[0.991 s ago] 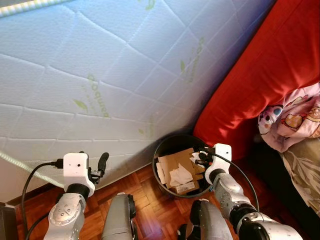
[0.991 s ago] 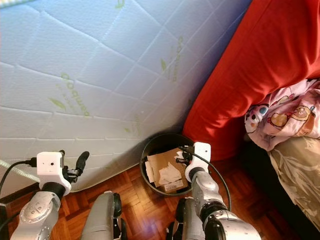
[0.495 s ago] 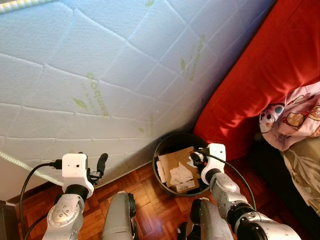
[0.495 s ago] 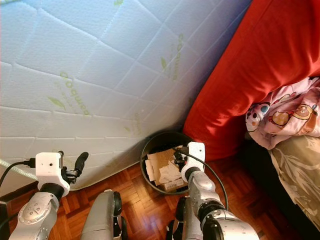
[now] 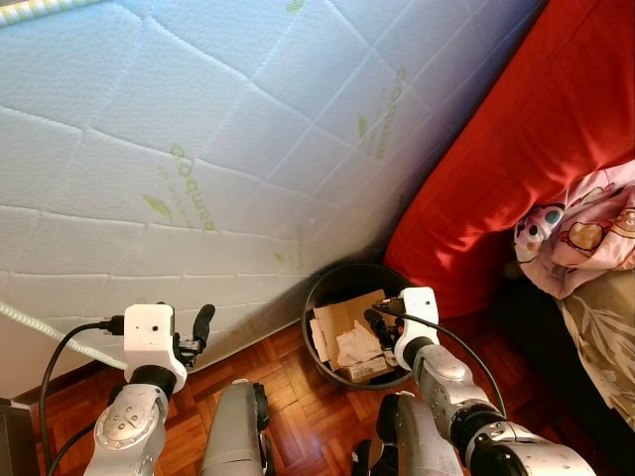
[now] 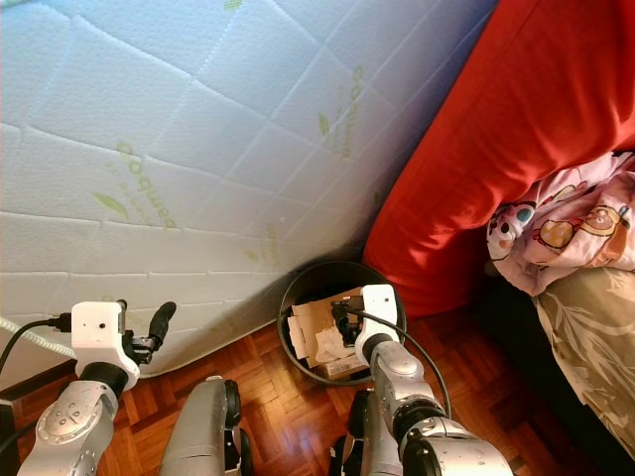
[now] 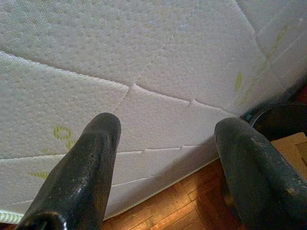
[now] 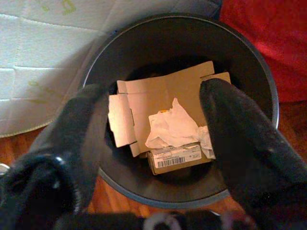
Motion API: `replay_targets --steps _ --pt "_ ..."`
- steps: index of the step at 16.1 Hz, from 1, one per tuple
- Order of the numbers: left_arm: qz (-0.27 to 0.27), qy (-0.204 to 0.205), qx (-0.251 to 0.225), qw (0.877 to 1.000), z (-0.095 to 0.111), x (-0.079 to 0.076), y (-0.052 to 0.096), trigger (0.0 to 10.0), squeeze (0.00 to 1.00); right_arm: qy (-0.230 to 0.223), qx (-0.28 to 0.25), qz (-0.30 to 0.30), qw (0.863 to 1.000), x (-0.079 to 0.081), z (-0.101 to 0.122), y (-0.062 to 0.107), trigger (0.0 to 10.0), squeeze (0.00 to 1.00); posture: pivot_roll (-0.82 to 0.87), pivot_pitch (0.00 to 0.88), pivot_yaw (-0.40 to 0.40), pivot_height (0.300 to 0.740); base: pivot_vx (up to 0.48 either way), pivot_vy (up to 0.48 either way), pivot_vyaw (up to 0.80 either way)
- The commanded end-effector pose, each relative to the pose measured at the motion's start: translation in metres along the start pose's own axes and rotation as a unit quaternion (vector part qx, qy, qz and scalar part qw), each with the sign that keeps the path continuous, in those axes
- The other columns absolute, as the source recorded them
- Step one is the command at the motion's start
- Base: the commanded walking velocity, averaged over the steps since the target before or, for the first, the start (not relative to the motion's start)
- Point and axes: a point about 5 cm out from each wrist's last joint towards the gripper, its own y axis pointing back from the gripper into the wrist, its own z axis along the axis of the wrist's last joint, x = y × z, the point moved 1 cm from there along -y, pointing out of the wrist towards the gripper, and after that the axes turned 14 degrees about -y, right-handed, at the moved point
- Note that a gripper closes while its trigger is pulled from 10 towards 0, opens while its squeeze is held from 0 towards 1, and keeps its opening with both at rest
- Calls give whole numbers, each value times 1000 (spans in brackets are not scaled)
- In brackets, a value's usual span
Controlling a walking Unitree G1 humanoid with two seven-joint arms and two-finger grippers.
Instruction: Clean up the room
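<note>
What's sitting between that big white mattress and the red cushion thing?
A round black bin holding cardboard and crumpled paper, seen in the eye views; the open right gripper hangs over it.

Round black bin [image 8: 249, 72] on wood floor, w/ flattened cardboard [image 8: 163, 93], crumpled white paper [image 8: 170, 129], small barcoded box [image 8: 177, 157] inside

Bin [image 5: 319, 297] on the wooden floor [image 5: 308, 416], straight ahead, against the foot of the leaning mattress [image 5: 198, 149] behind and to its left. Cushion [image 5: 516, 169] just right of the bin, blanket [image 5: 580, 238] further right. In the bin: flattened cardboard [image 8: 163, 98], crumpled paper [image 8: 170, 129] on top, 1 labelled box [image 8: 175, 157] in front. Right gripper [image 8: 158, 124] above the bin, left gripper [image 7: 165, 158] near the mattress.
</note>
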Motion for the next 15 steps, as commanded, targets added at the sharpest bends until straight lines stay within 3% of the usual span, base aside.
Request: replay_targets --steps 1,2,3,5,6,7,9,12,15 --pt "-2 -1 13 1000 -5 -1 3 10000 0 4 24 -7 1000 -6 -13 4 10000 945 302 266 -67 617 0 0 0" --pt "-3 0 15 1000 -6 -1 2 10000 0 5 25 -9 1000 -7 -14 4 10000 0 296 260 -66 617 0 0 0" --pt "-2 0 17 1000 -8 -1 1 10000 0 0 22 -15 1000 -11 -14 6 10000 0 294 257 -65 617 0 0 0" --pt "2 2 34 999 -19 2 0 10000 0 -71 -11 -59 996 -35 -14 15 10000 0 274 226 -64 617 0 0 0" --pt "4 3 39 999 -23 3 -1 10000 0 -86 -20 -75 993 -44 -15 18 10000 0 267 218 -63 617 0 0 0" --pt "6 3 59 998 -36 4 -1 10000 0 -134 -31 -134 981 -75 -31 37 10000 0 248 185 -63 632 0 0 0" --pt "5 7 88 996 -55 2 0 10000 0 -142 -10 -170 975 -95 -59 58 10000 0 219 144 -70 652 0 0 0" --pt "0 13 138 990 -85 -6 5 10000 0 -152 31 -208 966 -112 -102 91 10000 0 191 77 -73 682 0 0 0" --pt "-16 17 181 983 -111 -18 6 10000 0 -164 56 -217 961 -107 -125 102 10000 0 168 4 -76 705 0 0 0"
